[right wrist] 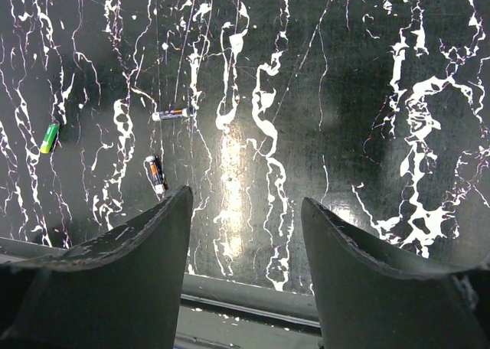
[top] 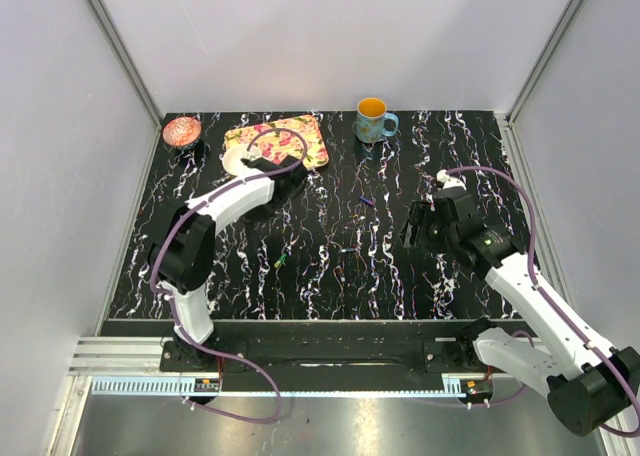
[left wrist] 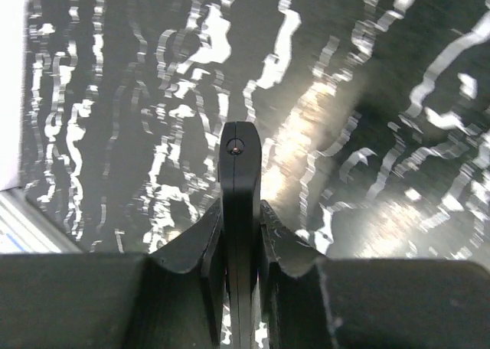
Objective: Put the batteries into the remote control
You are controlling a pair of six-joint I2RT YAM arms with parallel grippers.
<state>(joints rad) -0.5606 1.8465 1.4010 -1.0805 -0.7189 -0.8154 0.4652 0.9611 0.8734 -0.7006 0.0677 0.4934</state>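
- Gripping the remote (left wrist: 239, 165) in the left gripper (left wrist: 239, 228): closed narrow on the two flat faces, thin edge up, long axis running straight out from the wrist, above the table (left wrist: 367, 73).
- Seen from above, moving left of centre, just at the near edge of the flowered tray (top: 305, 141); remote itself hard to pick out from that height.
- Spread wide and holding nothing: the right gripper (right wrist: 245, 203), hovering over bare marbled top right of centre.
- Lying loose on the table, apart from one another and from both grippers: a green battery (right wrist: 50, 137), a pale battery with an orange end (right wrist: 170, 114), a dark battery (right wrist: 155, 174).
- In the right wrist view, all three off to the left of the open gap:
  - dark battery closest, just beyond the finger (right wrist: 153, 234) on the left of that view, long axis roughly along the reach
  - pale one a little farther out, lying crosswise
  - green one farthest left, tilted slightly off upright in the frame
- Judging from that: right gripper nearer the dark and pale ones, and the only free one; left arm better kept as the holder.
- Likely needed next: a short shift leftward, to close across the dark battery's width rather than along it.
- Battery bay of the remote: not visible in any view; open or covered, impossible to tell.
- Mug (top: 372, 121) and small bowl (top: 182, 131) at the far edge, well apart from all this.
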